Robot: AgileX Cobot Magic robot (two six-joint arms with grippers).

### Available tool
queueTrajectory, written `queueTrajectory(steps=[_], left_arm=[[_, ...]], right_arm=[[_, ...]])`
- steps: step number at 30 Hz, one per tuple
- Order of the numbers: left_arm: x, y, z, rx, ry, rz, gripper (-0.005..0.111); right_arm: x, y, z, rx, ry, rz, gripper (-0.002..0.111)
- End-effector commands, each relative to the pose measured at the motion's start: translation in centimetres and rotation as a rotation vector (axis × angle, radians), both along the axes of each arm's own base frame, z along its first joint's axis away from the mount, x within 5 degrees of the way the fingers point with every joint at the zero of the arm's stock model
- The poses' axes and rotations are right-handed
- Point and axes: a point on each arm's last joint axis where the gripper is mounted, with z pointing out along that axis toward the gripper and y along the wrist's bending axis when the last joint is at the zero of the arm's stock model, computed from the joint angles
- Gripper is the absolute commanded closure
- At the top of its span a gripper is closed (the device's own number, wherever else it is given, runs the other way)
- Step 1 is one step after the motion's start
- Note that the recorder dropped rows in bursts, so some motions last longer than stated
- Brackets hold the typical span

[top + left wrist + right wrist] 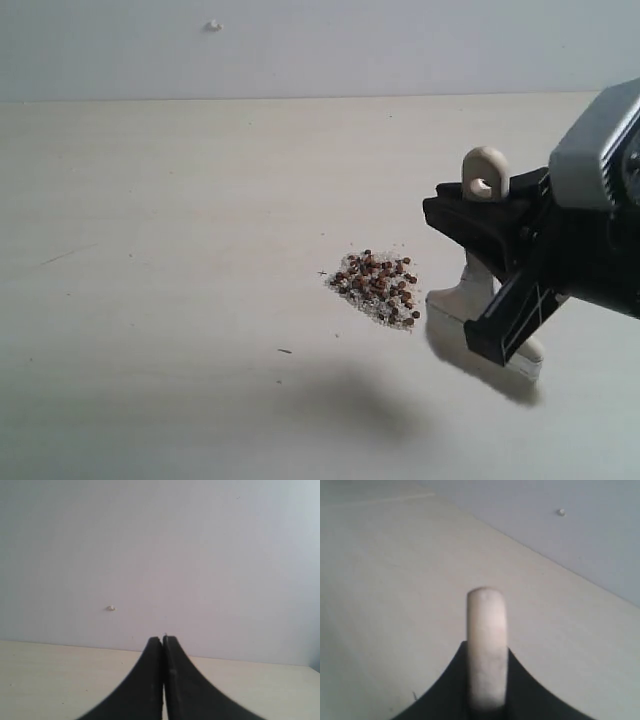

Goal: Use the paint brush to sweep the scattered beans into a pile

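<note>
The beans [375,287] lie gathered in one small pile of dark brown grains and whitish crumbs at the table's middle. Just right of the pile hangs the paint brush [468,290], its head down clear of the table and its holed cream handle end up. My right gripper [445,212] is shut on the handle, which sticks out past the jaws in the right wrist view as a cream paint brush handle [487,620] in the right gripper [487,650]. The left gripper [163,640] is shut and empty, facing the wall, out of the exterior view.
The pale wooden table [160,300] runs back to a grey wall bearing a small white speck [213,25]. A tiny dark mark [285,351] lies in front of the pile. The brush and arm cast a shadow [350,395] on the near tabletop.
</note>
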Motion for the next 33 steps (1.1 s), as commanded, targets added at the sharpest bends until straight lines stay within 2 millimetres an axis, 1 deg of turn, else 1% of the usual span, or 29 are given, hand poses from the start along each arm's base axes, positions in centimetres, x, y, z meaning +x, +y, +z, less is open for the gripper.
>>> queueTrajectory(steps=[1, 3, 5, 7, 9, 11, 13, 14, 15, 17, 18, 19, 20, 21, 23, 25, 26, 27, 31, 33], left_arm=[[0.0, 0.0, -0.1, 0.001, -0.001, 0.001, 0.107], [0.0, 0.0, -0.1, 0.001, -0.001, 0.001, 0.107], [0.0, 0.0, -0.1, 0.001, -0.001, 0.001, 0.107], [0.0, 0.0, -0.1, 0.001, -0.001, 0.001, 0.107], [0.0, 0.0, -0.1, 0.001, -0.001, 0.001, 0.107], [0.0, 0.0, -0.1, 0.003, -0.001, 0.001, 0.107], [0.0, 0.0, -0.1, 0.003, -0.001, 0.001, 0.107], [0.0, 0.0, -0.1, 0.003, -0.001, 0.001, 0.107], [0.0, 0.0, -0.1, 0.001, -0.001, 0.001, 0.107], [0.0, 0.0, -0.1, 0.001, -0.001, 0.001, 0.107], [0.0, 0.0, -0.1, 0.001, -0.001, 0.001, 0.107], [0.0, 0.0, -0.1, 0.001, -0.001, 0.001, 0.107], [0.0, 0.0, -0.1, 0.001, -0.001, 0.001, 0.107], [0.0, 0.0, -0.1, 0.001, -0.001, 0.001, 0.107], [0.0, 0.0, -0.1, 0.001, -0.001, 0.001, 0.107], [0.0, 0.0, -0.1, 0.001, -0.001, 0.001, 0.107], [0.0, 0.0, -0.1, 0.001, -0.001, 0.001, 0.107], [0.0, 0.0, -0.1, 0.001, -0.001, 0.001, 0.107], [0.0, 0.0, -0.1, 0.001, -0.001, 0.001, 0.107], [0.0, 0.0, -0.1, 0.001, -0.001, 0.001, 0.107]], right_arm=[[-0.1, 0.4, 0.7, 0.207, 0.102, -0.015, 0.108], [-0.2, 0.6, 0.9, 0.244, 0.099, 0.004, 0.108], [0.0, 0.4, 1.1, 0.303, 0.126, -0.035, 0.108], [0.2, 0.1, 0.8, 0.301, 0.164, -0.091, 0.108], [0.3, -0.3, 0.2, 0.248, 0.202, -0.145, 0.108], [0.6, -0.6, 0.1, 0.270, 0.223, -0.203, 0.108], [1.6, -1.6, 0.9, 0.424, 0.193, -0.370, 0.108], [2.2, -2.8, 1.2, 0.496, 0.158, -0.517, 0.108], [2.6, -4.0, 1.2, 0.521, 0.130, -0.660, 0.108], [2.7, -7.3, 0.7, 0.500, 0.075, -1.037, 0.108], [2.6, -8.1, 0.7, 0.502, 0.057, -1.119, 0.108], [2.3, -9.1, 0.8, 0.448, -0.002, -1.220, 0.108], [2.2, -9.4, 0.8, 0.426, -0.011, -1.250, 0.108], [1.8, -10.1, 0.6, 0.402, -0.009, -1.348, 0.108], [1.4, -10.8, 0.3, 0.373, -0.005, -1.436, 0.108], [0.9, -11.6, 0.4, 0.285, -0.042, -1.520, 0.108], [0.5, -12.1, 0.4, 0.203, -0.077, -1.600, 0.108], [0.6, -12.1, 0.0, 0.174, -0.054, -1.613, 0.108], [1.1, -11.8, -0.4, 0.123, -0.058, -1.602, 0.108], [1.3, -11.7, -0.6, 0.162, -0.061, -1.610, 0.108]])
